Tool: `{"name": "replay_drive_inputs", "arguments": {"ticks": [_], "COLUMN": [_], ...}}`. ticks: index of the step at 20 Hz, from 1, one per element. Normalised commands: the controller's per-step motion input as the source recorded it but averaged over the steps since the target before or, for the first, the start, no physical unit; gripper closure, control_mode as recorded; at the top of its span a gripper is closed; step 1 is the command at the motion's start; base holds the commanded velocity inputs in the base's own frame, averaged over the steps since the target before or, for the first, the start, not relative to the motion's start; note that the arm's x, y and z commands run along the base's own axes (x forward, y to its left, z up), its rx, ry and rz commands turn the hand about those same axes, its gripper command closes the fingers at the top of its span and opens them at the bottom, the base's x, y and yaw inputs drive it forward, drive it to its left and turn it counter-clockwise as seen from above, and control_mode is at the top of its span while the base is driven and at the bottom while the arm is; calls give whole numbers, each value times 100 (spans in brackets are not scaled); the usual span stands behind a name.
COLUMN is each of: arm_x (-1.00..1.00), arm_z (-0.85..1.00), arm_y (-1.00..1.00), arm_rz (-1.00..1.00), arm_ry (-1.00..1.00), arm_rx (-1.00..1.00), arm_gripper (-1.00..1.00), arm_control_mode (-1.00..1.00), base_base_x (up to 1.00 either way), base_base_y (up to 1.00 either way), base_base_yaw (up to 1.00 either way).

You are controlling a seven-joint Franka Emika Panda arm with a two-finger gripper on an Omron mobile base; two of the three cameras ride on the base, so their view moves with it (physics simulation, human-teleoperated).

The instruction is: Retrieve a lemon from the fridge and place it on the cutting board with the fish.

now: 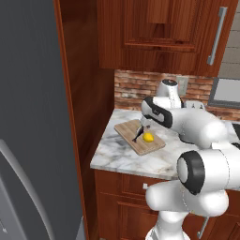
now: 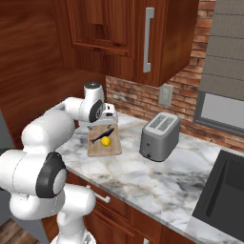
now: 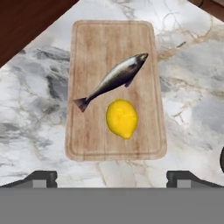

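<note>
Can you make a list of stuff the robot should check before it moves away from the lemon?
1. Lemon sits on the board: ok.
2. Fish lies on the same board: ok.
3. Lemon and fish apart, not stacked: ok.
4. End effector open, holding nothing: ok.
5. Toaster well off to the side of the board: ok.
6. Fridge door shut: cannot tell.

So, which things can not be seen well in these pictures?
- Gripper: the left base view hides it behind the arm's wrist.
- Fridge: cut by the left base view's edge; cannot tell if the doors are closed, inside hidden.
- Cutting board: far end under the arm, right base view.
- Toaster: slots' contents too small.
</note>
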Motion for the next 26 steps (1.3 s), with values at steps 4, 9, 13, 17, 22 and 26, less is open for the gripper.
{"name": "replay_drive_inputs", "arguments": {"ticks": [4,9,13,17,22,26], "arm_x": [-68,-70,-91,-85,-82,-88], "arm_z": [5,2,36,49,60,51], "arm_y": [0,0,0,0,0,0], "arm_rz": [-8,-8,-13,-20,-25,-23], "arm_ry": [-5,-3,-2,0,0,0], "arm_rx": [0,0,0,0,2,10], "arm_gripper": [-100,-100,-100,-100,-100,-100], "arm_control_mode": [-100,-100,-100,-100,-100,-100], "base_base_x": [0,0,0,0,0,0], "base_base_y": [0,0,0,0,0,0], "base_base_yaw": [0,0,0,0,0,0]}}
